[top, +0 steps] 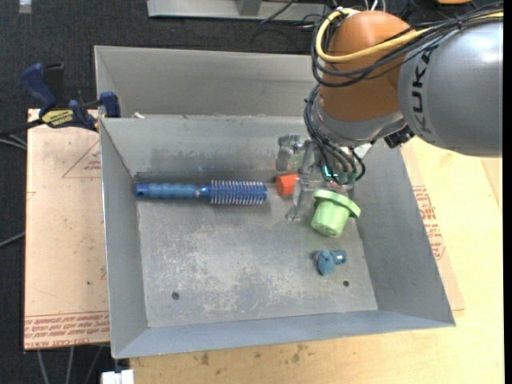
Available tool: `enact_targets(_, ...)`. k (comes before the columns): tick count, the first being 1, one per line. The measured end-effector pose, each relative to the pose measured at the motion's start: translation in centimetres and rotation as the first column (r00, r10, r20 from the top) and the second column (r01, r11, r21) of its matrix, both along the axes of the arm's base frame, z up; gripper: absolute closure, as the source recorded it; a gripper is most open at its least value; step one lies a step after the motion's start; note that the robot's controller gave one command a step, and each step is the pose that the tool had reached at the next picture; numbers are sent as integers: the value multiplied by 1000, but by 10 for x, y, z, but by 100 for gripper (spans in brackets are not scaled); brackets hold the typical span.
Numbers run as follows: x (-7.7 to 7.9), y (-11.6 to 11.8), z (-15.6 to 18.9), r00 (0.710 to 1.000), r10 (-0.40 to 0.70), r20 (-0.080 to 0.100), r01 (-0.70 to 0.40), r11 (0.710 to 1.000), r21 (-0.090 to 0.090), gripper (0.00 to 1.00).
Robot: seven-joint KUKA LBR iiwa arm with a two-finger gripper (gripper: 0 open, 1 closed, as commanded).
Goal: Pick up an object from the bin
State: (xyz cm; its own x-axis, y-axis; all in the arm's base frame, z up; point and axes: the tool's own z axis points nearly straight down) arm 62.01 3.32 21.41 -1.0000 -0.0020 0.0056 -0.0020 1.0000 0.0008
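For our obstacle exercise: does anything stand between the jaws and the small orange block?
Nothing visible does. The open jaws are right at the small orange block; the light green plastic flanged cylinder lies to one side, the blue plastic hairbrush to the other.

Bin (240, 278) w/ blue brush (204, 191), orange block (286, 185), green cup (332, 213), blue bit (328, 261).

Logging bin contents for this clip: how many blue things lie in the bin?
2: a blue hairbrush along the floor's left, and a small blue piece lower right. The arm may hide others.
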Motion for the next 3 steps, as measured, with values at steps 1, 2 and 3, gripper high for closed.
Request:
enact_targets(1,25,-51,-107,996,90,0,-90,996,-1,0)
enact_targets(2,-38,-114,-146,842,539,3,-539,842,0,0)
enact_targets(3,36,-161,-138,707,707,12,-707,707,0,0)
